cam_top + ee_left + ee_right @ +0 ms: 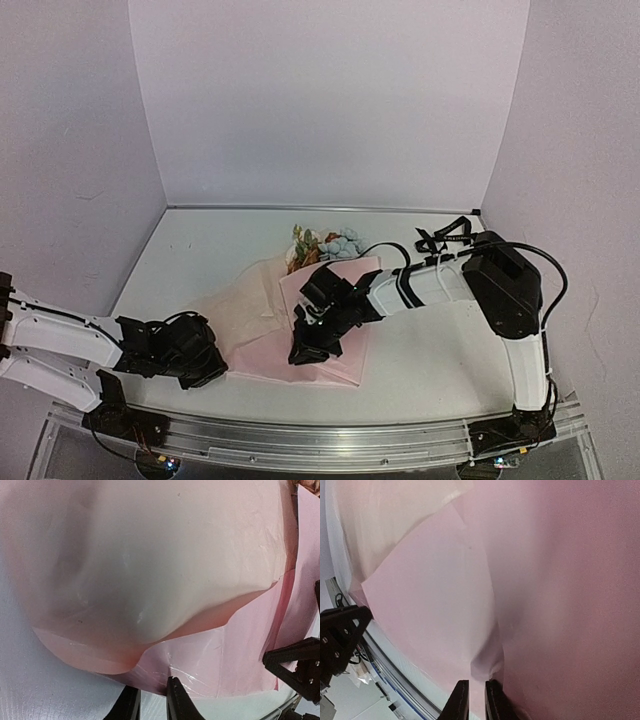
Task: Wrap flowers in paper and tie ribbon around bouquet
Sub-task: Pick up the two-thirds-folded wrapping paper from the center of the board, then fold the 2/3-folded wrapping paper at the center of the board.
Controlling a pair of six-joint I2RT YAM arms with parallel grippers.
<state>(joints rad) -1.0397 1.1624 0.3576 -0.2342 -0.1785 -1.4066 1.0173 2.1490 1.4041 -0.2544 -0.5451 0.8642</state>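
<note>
The pink paper (340,368) lies mid-table, folded over the flowers (325,245). Their blue, white and peach heads poke out at its far end, forming the bouquet. The black ribbon (445,238) lies loose at the back right, behind my right arm. My left gripper (212,372) sits at the paper's near-left edge. In the left wrist view its jaws (151,685) stand narrowly open, with the paper (150,570) edge at the tips. My right gripper (303,352) presses down on the paper's near part. Its jaws (476,682) are nearly together on a small raised fold of paper (560,580).
The white table (200,250) is boxed in by lilac walls at the back and on both sides. A metal rail (300,440) runs along its near edge. The right gripper's fingers (295,665) show at the left wrist view's right edge.
</note>
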